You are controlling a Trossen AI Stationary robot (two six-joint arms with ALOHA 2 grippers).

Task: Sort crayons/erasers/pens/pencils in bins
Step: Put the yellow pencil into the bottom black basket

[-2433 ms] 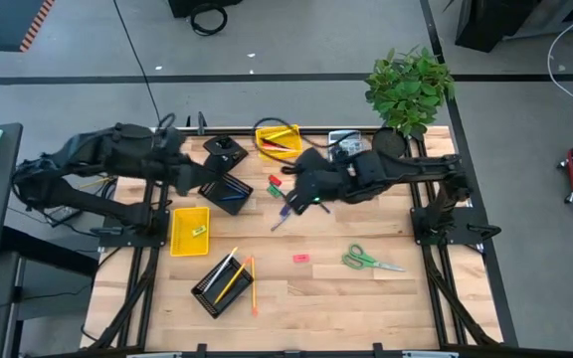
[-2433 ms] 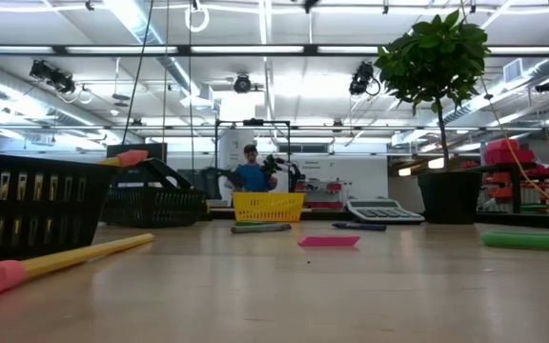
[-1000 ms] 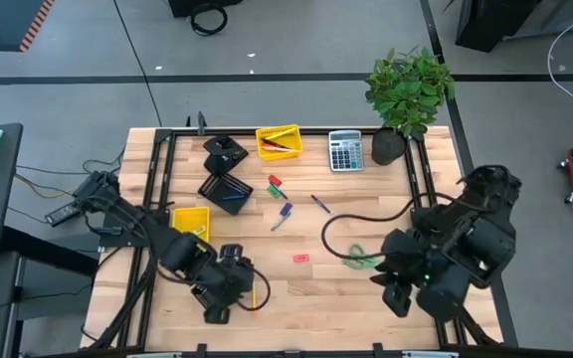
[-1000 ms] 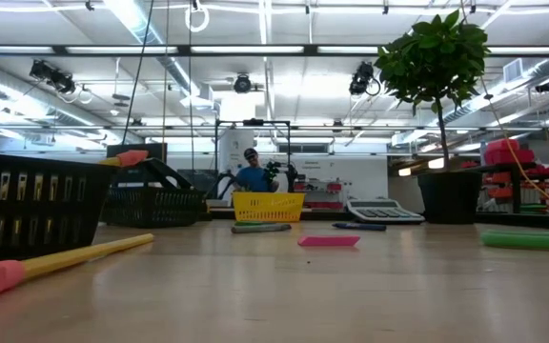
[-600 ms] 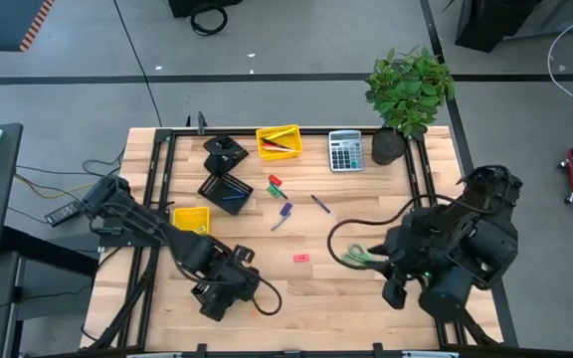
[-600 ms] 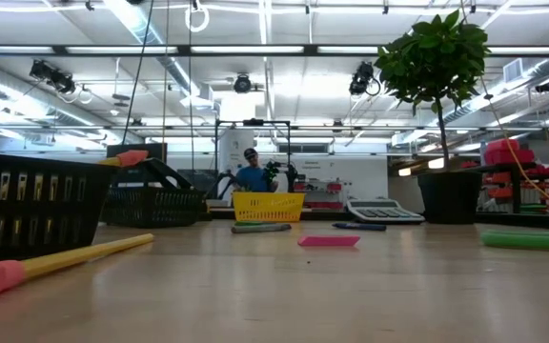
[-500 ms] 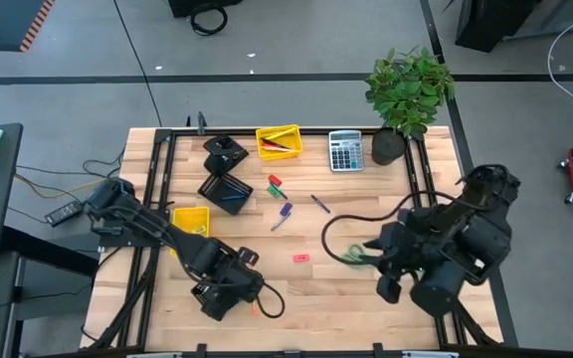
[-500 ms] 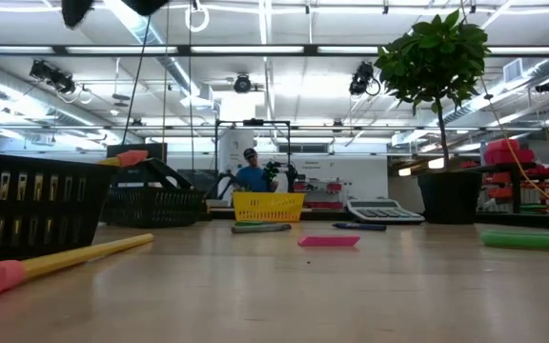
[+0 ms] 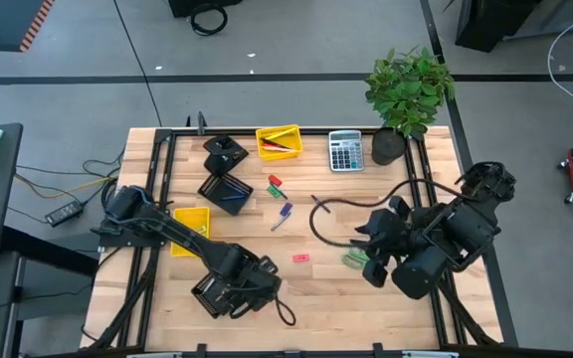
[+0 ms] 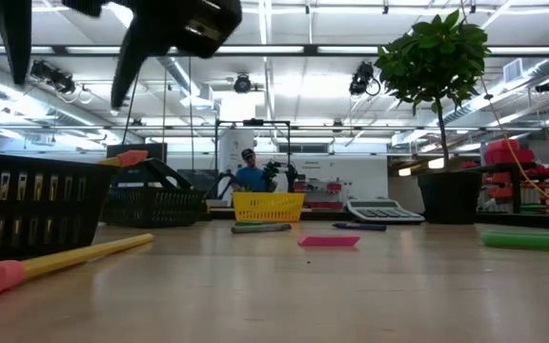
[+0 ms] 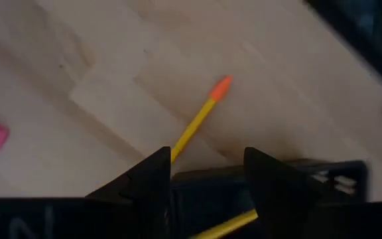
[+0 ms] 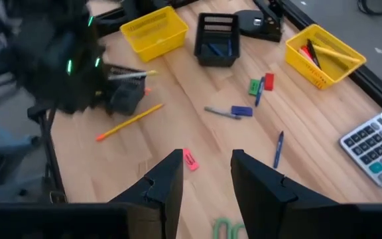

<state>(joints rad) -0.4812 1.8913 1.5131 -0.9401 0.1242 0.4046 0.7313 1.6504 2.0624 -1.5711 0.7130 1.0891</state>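
My left gripper [image 11: 211, 182] is open and empty above the near black mesh bin [image 9: 210, 295], which holds a yellow pencil and a white one. Another yellow pencil [image 11: 201, 119] with an orange end lies flat on the table just beyond the fingers. In the low view the left gripper [image 10: 74, 48] hangs open at the top. My right gripper [image 12: 207, 179] is open and empty above the table's right half, beside the green scissors [image 9: 354, 261]. A pink eraser [image 9: 300, 258] lies between the arms. Pens and blue, red and green erasers [image 9: 275, 185] lie mid-table.
A yellow bin [image 9: 278, 141] with pens stands at the far edge, a second black bin [image 9: 227, 191] and a yellow bin [image 9: 189, 229] at the left. A calculator [image 9: 344, 151] and a potted plant [image 9: 406, 89] are at the far right. A blue pen [image 12: 278, 147] lies mid-table.
My left gripper has gone toward the table's right and near edges, across the near mesh bin, and its open fingers have come into the top of the low view. My right gripper has gone toward the table's right and near edges, up to the scissors.
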